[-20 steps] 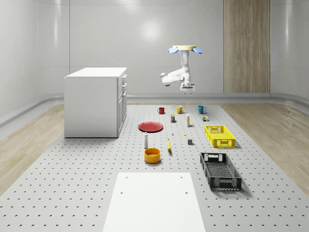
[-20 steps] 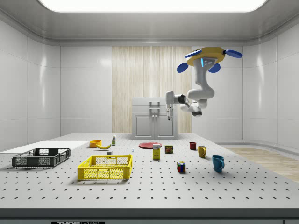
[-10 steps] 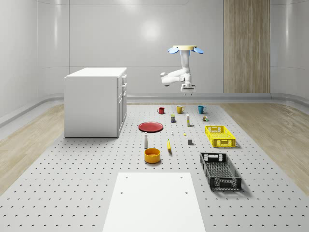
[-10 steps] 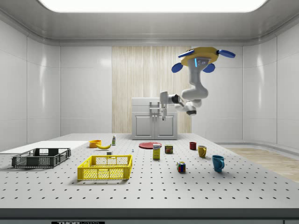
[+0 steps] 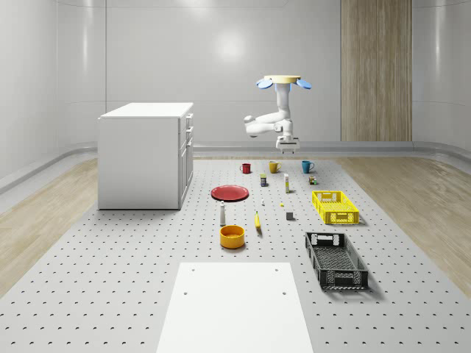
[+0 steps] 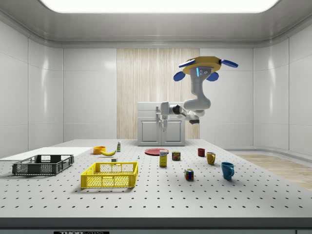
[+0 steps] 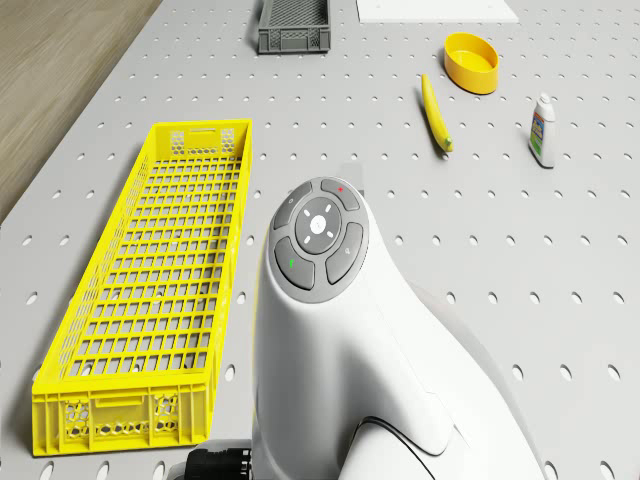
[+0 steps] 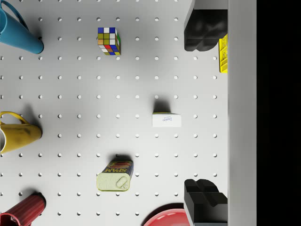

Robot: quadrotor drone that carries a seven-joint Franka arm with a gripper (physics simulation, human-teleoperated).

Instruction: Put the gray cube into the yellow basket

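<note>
The small gray cube [image 5: 290, 215] rests on the perforated table, just to the whole-scene view's left of the yellow basket [image 5: 340, 218]. That basket [image 6: 109, 181] stands with nothing in it, and the drone view looks down on it [image 7: 120, 420]. My drone [image 5: 283, 79] hovers high over the far part of the table, above the mugs and cans. Its white arm [image 7: 340, 330] bends down to the gripper [image 5: 285, 149], which hangs in the air [image 6: 164, 126], farther back than the cube. In the wrist view the gripper [image 8: 205, 117] is open, with nothing between its black fingers [image 8: 204, 30].
Below the gripper lie a white box [image 8: 166, 119], a Spam can [image 8: 115, 175], a Rubik's cube [image 8: 109, 41], blue [image 8: 19, 33], yellow [image 8: 16, 132] and red [image 8: 23, 212] mugs, and a red plate [image 5: 229, 193]. A black crate [image 5: 335, 259], orange bowl [image 5: 232, 236], banana [image 5: 257, 220] and white cabinet [image 5: 146, 154] stand around.
The drone and arm have shifted toward the side view's left, nearer the yellow basket, and dropped a little. The gripper hangs lower than before. Nothing on the table has moved.
</note>
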